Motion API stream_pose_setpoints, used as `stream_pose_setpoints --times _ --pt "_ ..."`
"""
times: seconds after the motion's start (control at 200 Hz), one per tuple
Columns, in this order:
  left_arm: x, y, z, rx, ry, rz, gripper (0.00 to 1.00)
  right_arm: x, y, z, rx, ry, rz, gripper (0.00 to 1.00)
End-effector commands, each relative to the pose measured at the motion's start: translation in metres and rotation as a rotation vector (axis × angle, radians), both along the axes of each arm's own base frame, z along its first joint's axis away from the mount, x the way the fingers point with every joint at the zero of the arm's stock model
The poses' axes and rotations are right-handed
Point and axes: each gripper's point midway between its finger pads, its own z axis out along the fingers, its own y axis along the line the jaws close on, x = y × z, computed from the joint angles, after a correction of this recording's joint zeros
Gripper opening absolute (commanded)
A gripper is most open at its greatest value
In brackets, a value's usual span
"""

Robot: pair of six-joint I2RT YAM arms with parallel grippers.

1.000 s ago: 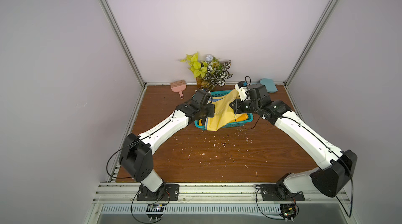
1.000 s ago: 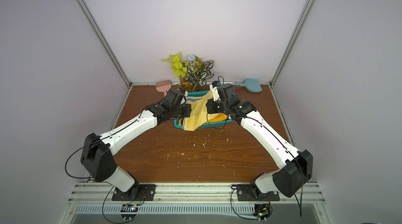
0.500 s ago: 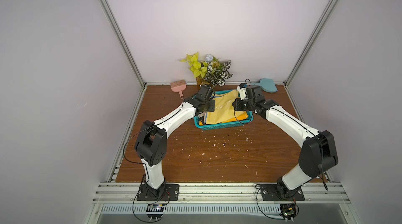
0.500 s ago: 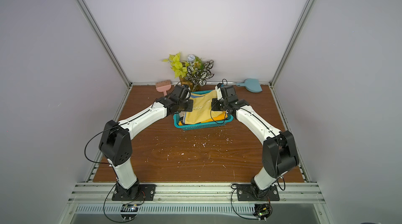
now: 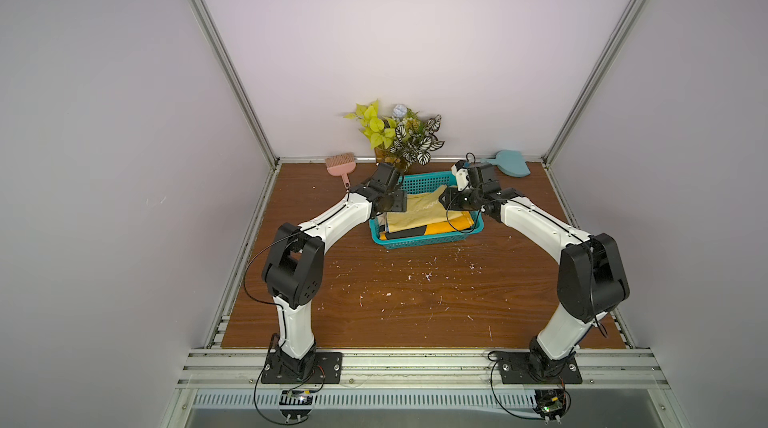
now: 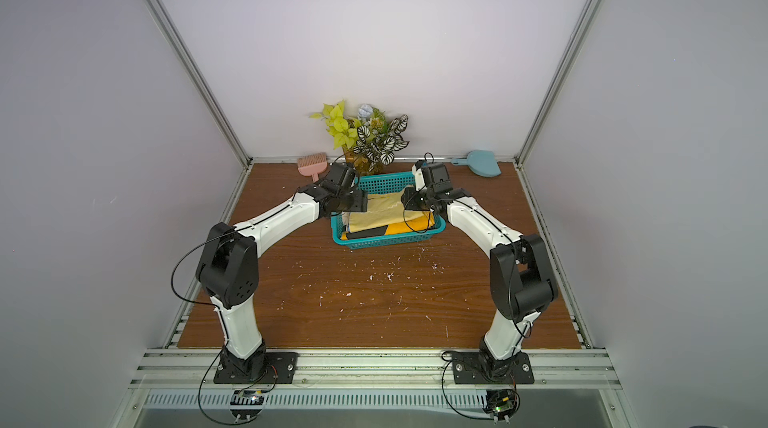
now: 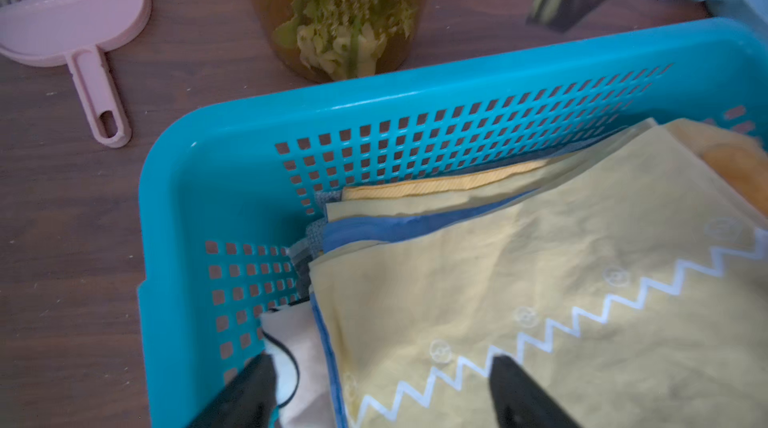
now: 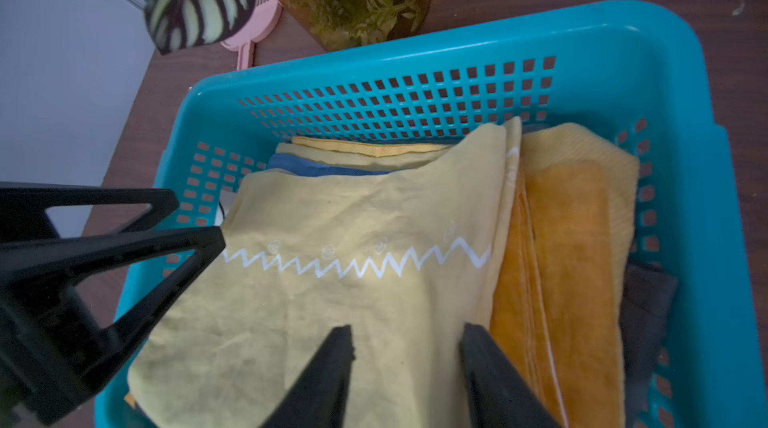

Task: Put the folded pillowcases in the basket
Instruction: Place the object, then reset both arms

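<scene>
- The left pincer (image 7: 382, 363) is released. Its two black fingers stand wide apart over one end of the pillowcase (image 7: 540, 280) and grip nothing.
- The right pincer (image 8: 407, 328) is let go as well, its fingers spread above the other end of the same cloth. I cannot tell whether the tips touch it.
- The pillowcase, pale yellow with a white zigzag line, lies folded inside the basket (image 8: 415, 52) on top of a pile of other cloths.
- An orange towel (image 8: 569, 260) lies just beside it in the basket, and a blue cloth (image 7: 395, 226) peeks out from beneath.
- In a top view the teal basket sits at the far middle of the wooden table (image 5: 415, 301), with an arm at each side.
- Behind it stand a potted plant (image 5: 399, 135), a pink brush (image 5: 340, 166) and a blue dustpan (image 5: 513, 163).
</scene>
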Motion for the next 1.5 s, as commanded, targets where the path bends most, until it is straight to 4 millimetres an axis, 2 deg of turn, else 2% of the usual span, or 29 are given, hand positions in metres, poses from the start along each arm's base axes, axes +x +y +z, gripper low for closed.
stream_pose_setpoints --times 0.0,0.085,0.19,0.285,0.425,0.52,0.545,0.646,0.736,0.846,0.986,1.136,1.191,1.276,1.496 --pt "0.0 0.025 0.022 0.034 -0.065 0.079 1.0 0.001 -0.01 0.057 0.022 -0.152 -0.033 0.72" --pt "-0.003 0.037 0.05 0.046 -0.127 0.118 1.0 -0.007 -0.024 0.087 0.003 -0.228 -0.067 0.98" --pt "-0.011 0.061 0.088 0.066 -0.215 0.184 1.0 -0.022 -0.049 0.118 -0.033 -0.316 -0.129 0.99" --pt "-0.021 0.089 0.105 0.069 -0.272 0.248 1.0 -0.033 -0.081 0.123 -0.088 -0.345 -0.197 0.99" --pt "-0.034 0.152 0.089 0.034 -0.263 0.355 1.0 -0.042 -0.138 0.099 -0.157 -0.316 -0.341 0.99" --pt "-0.049 0.19 0.081 0.15 -0.346 0.367 1.0 -0.047 -0.17 0.085 -0.187 -0.339 -0.441 0.99" --pt "-0.052 0.197 0.084 0.186 -0.392 0.363 1.0 -0.048 -0.177 0.083 -0.191 -0.347 -0.462 0.99" --pt "-0.068 0.221 0.073 0.278 -0.484 0.372 1.0 -0.051 -0.2 0.069 -0.207 -0.357 -0.527 0.99" --pt "-0.079 0.239 0.048 0.33 -0.52 0.393 1.0 -0.048 -0.212 0.052 -0.212 -0.35 -0.558 0.99" --pt "-0.085 0.244 0.022 0.367 -0.574 0.372 1.0 -0.047 -0.227 0.032 -0.227 -0.34 -0.606 0.99" --pt "-0.078 0.243 0.007 0.338 -0.64 0.384 1.0 -0.041 -0.234 0.017 -0.234 -0.38 -0.615 0.99" --pt "-0.067 0.236 -0.007 0.343 -0.643 0.338 1.0 -0.041 -0.247 -0.002 -0.346 -0.432 -0.616 0.99" --pt "-0.069 0.233 -0.009 0.341 -0.656 0.319 1.0 -0.042 -0.251 -0.012 -0.378 -0.445 -0.617 0.99" --pt "-0.078 0.24 -0.003 0.33 -0.716 0.355 1.0 -0.043 -0.246 -0.025 -0.381 -0.478 -0.572 0.99" --pt "-0.101 0.252 -0.002 0.259 -0.792 0.407 1.0 -0.056 -0.235 -0.027 -0.303 -0.631 -0.538 0.99"
